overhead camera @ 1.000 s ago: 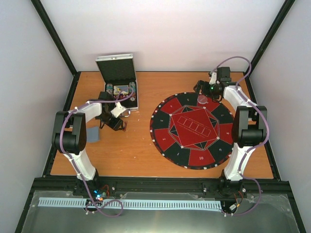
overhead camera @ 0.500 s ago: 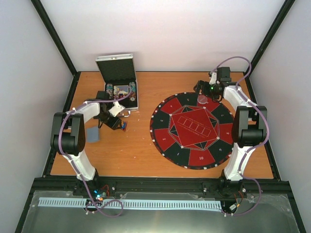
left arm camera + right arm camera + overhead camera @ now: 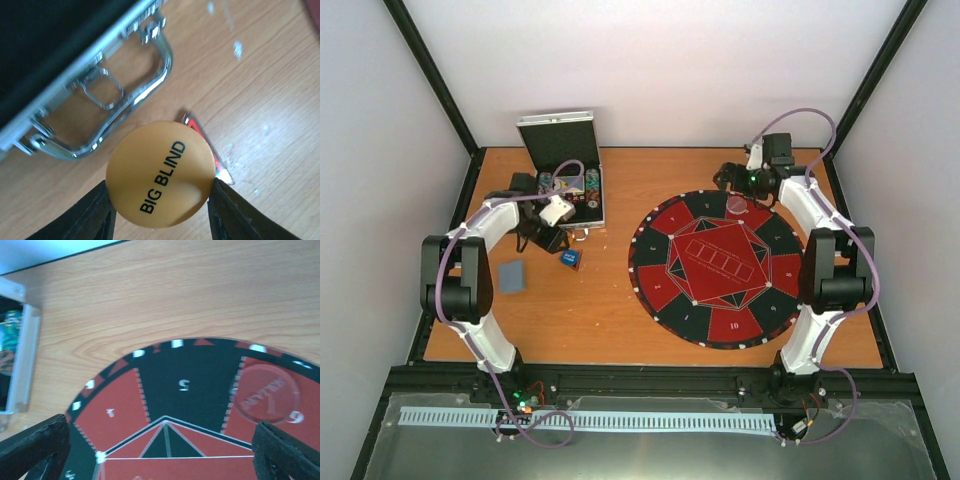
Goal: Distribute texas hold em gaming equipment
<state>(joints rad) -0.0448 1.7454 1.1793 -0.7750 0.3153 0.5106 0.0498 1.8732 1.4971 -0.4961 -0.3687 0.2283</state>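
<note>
The orange BIG BLIND marker disc [image 3: 161, 181] is pinched by its edge in the left gripper [image 3: 161, 202], over the table beside the case handle [image 3: 145, 85] and not yet on the round numbered mat [image 3: 715, 265]. We judge the job barely begun. Only a clear disc [image 3: 267, 395] lies on the mat, by segment 6. A grey-blue card stack [image 3: 511, 276] and a small blue item [image 3: 571, 258] lie off it. The open case [image 3: 558, 140] holds spotted chips [image 3: 548, 183]; its other contents are too small to read. The right gripper [image 3: 160, 447] hovers wide open and empty over the mat's far edge.
</note>
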